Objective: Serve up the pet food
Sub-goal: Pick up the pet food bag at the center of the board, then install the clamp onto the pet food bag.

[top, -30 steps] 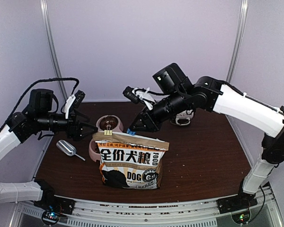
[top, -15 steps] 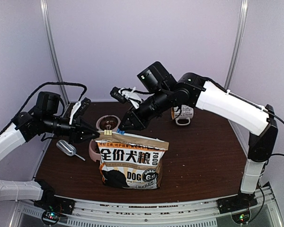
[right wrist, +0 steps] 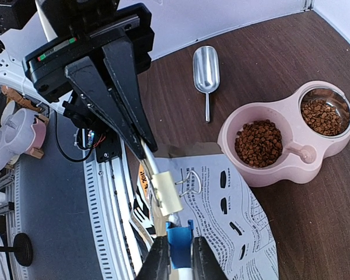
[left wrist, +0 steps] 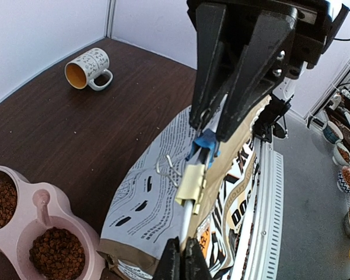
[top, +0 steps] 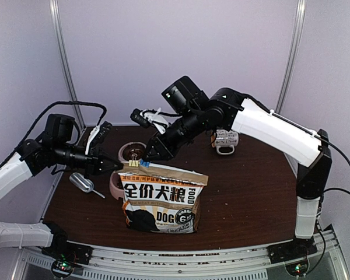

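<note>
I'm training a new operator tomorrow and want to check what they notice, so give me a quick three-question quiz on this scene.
1. True or false: both halves of the pink bowl already hold kibble.
2. What is the right gripper pinching? A) scoop B) blue clip C) mug
3. Fill in: the left gripper is shut on the top edge of the ____.
Key: 1 true; 2 B; 3 bag.
</note>
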Controlling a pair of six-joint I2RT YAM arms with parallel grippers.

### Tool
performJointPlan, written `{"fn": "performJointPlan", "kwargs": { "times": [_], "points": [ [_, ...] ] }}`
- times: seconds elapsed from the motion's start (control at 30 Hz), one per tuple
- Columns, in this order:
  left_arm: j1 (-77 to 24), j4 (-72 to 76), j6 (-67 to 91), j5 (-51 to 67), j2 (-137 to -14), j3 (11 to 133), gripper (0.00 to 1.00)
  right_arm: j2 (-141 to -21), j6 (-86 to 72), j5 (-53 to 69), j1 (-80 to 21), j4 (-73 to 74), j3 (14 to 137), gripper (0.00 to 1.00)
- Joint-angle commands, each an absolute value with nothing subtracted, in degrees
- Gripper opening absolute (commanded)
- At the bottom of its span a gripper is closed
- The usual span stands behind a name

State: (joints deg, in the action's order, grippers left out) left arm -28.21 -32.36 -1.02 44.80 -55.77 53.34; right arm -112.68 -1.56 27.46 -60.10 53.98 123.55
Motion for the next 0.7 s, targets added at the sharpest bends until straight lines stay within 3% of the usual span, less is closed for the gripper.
{"fn": "performJointPlan", "kwargs": {
  "times": [0.0,0.67],
  "points": [
    [-27.95,-28.66,-1.28,45.58,-54.70,52.40,0.00,-114.45,-0.63,28.44,-60.47,57.15,125.85,0.00],
    [-28.00,-28.47,-1.67,42.92,-52.78,52.12,0.00,-112.35,4.82,22.38,-59.74,68.51,123.98,0.00]
  ]
}}
